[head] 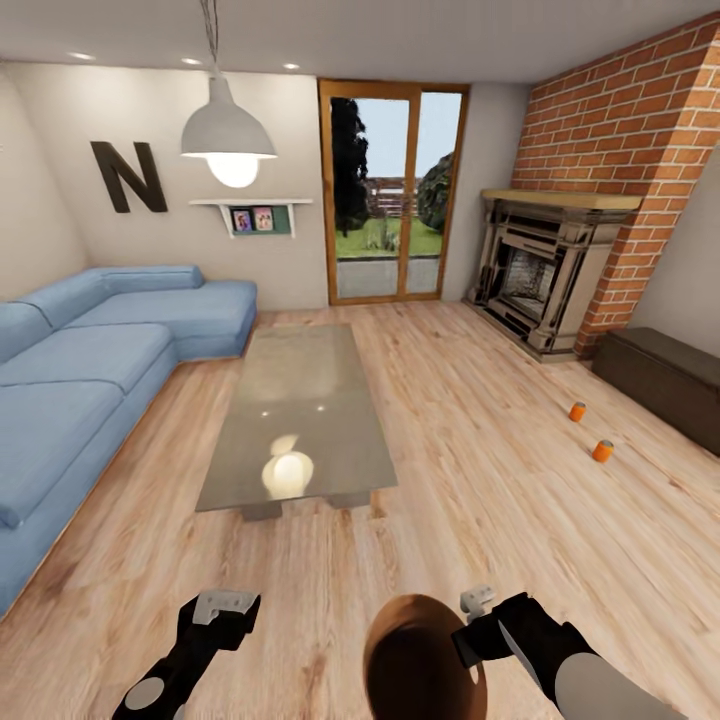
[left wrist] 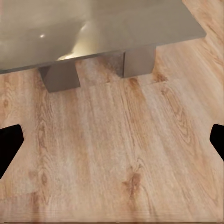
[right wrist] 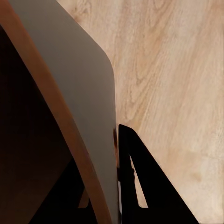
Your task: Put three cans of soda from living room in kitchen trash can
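Observation:
Two orange cans of soda stand on the wood floor at the right, one (head: 577, 411) farther off and one (head: 602, 451) nearer, both well ahead of my arms. The tash can (head: 412, 655) hangs low at the near centre, its coppery-brown inside facing the head camera. My right gripper (head: 478, 612) is shut on its rim. In the right wrist view the bin's pale grey wall (right wrist: 79, 88) and brown rim run between the right gripper (right wrist: 114, 140) jaws. My left gripper (head: 222, 610) is open and holds nothing; the left wrist view has its dark fingertips (left wrist: 8, 144) spread wide above the floor.
A grey low table (head: 300, 400) stands ahead at the centre, its legs (left wrist: 60, 77) close in the left wrist view. A blue corner sofa (head: 90, 370) lines the left. The brick fireplace (head: 545, 270) and a dark low cabinet (head: 665, 380) stand at the right. Bare floor lies between me and the cans.

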